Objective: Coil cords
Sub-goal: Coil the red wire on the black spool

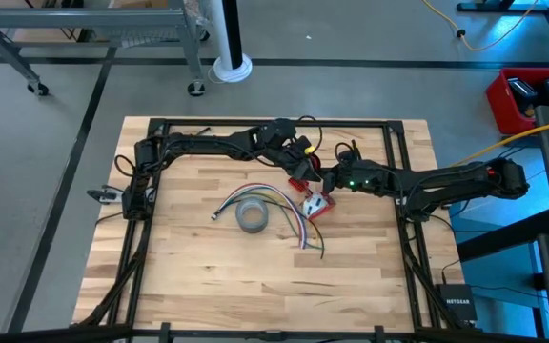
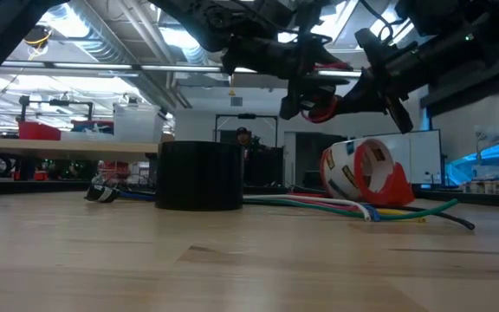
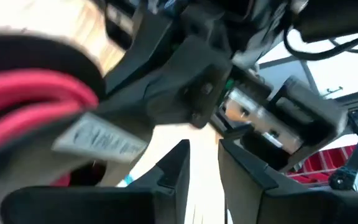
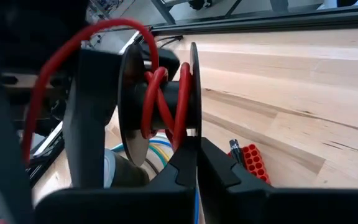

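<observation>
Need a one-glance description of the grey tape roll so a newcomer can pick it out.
On the wooden table, look just left of centre, below where the two arms meet. The grey tape roll lies flat there, beside the bundle of coloured wires. It is the only plain grey ring; the neighbouring tape dispenser is red and white.

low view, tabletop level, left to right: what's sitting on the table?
Connector end of the wire bundle → dark tape roll → red-and-white tape dispenser → loose coloured wire ends.
</observation>
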Available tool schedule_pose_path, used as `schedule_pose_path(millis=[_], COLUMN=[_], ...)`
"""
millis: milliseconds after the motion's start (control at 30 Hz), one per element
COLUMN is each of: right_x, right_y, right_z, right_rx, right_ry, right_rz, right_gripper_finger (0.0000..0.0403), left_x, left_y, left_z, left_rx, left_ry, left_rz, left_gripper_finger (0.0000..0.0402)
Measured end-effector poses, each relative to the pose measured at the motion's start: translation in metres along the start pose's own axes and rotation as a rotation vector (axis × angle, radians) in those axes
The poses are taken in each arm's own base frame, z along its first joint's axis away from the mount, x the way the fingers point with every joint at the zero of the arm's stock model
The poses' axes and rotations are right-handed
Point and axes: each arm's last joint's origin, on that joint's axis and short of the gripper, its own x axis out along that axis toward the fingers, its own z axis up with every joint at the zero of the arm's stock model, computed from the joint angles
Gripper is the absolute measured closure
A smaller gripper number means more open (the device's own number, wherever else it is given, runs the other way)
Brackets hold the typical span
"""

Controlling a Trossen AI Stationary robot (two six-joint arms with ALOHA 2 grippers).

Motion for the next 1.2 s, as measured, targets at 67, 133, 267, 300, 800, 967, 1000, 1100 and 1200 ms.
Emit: schedule_pose_path(millis=[67, 133, 267, 300, 800, 967, 1000, 1100, 1200], right_x=[0.000, 0.000, 0.000, 0.000, 0.000, 0.000, 0.000, 0.000, 0.000], right_y=[0.000, 0.000, 0.000, 0.000, 0.000, -0.003, -0.003, -0.005, -0.004], right_z=[0.000, 0.000, 0.000, 0.000, -0.001, -0.004, -0.004, -0.006, -0.006], right_rx=[0.000, -0.001, -0.001, -0.002, -0.003, -0.002, -0.001, 0.011, 0.019], right_ry=[0.000, 0.000, 0.001, 0.002, 0.020, 0.048, 0.056, 0.077, 0.078], right_rz=[0.000, 0.000, -0.001, -0.002, 0.011, -0.017, -0.025, -0.037, -0.027], right_gripper_finger=[0.0400, 0.0400, 0.0400, 0.0400, 0.0400, 0.0400, 0.0400, 0.0400, 0.0400], left_x=[0.000, 0.000, 0.000, 0.000, -0.004, -0.005, -0.007, -0.013, -0.017], left_y=[0.001, 0.002, 0.002, 0.003, 0.002, 0.000, 0.000, -0.002, 0.001], left_z=[-0.002, -0.004, -0.004, -0.004, -0.001, -0.001, -0.001, 0.000, -0.002], left_rx=[-0.018, -0.029, -0.037, -0.037, -0.211, -0.226, -0.222, -0.191, -0.161], left_ry=[0.023, 0.039, 0.051, 0.051, 0.039, 0.074, 0.077, 0.078, 0.065], left_rz=[0.006, 0.011, 0.004, 0.003, 0.005, -0.025, -0.021, 0.006, 0.084], left_gripper_finger=[0.0333, 0.0340, 0.0350, 0.0353, 0.0400, 0.0401, 0.0401, 0.0401, 0.0401])
